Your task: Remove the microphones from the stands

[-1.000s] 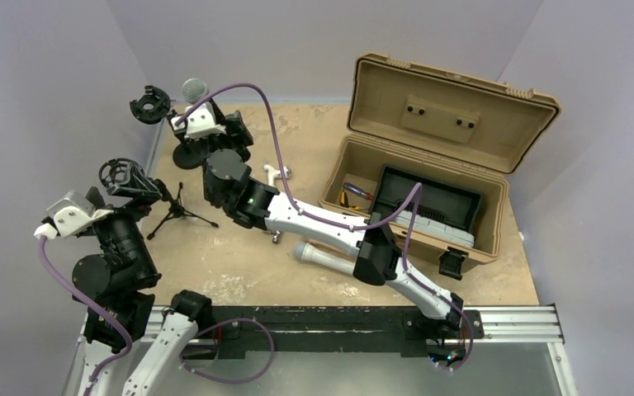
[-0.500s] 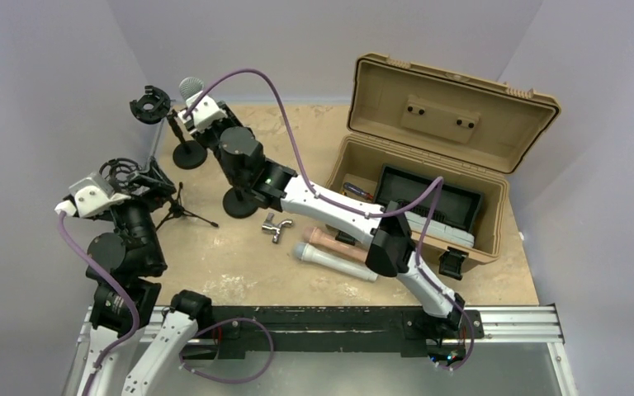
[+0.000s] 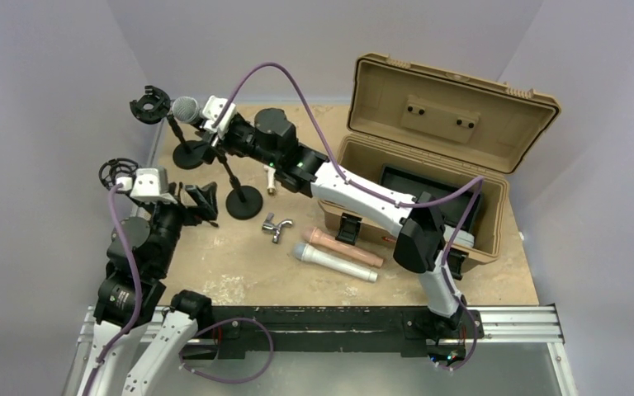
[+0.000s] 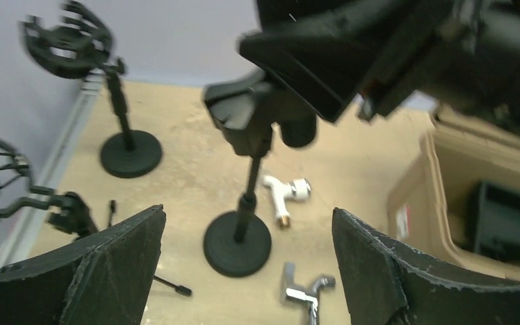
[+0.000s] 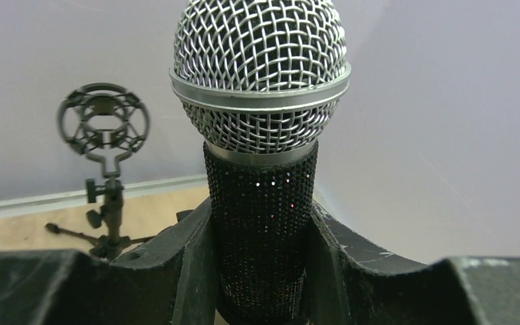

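The microphone has a silver mesh head and a black glittery body. It is at the top of a black stand with a round base, at the back left. My right gripper is shut on the microphone's body, just below the head. The stand's clip shows under my right gripper; I cannot tell whether the microphone still sits in it. My left gripper is open and empty, its fingers wide apart in front of the stand's base.
A second round-base stand with an empty shock mount stands at the back left, and a tripod stand at the left edge. A white fitting, a metal fitting, two microphones and an open tan case lie to the right.
My right arm has swung so its elbow is further right. My left gripper has moved right, toward the stand's base.
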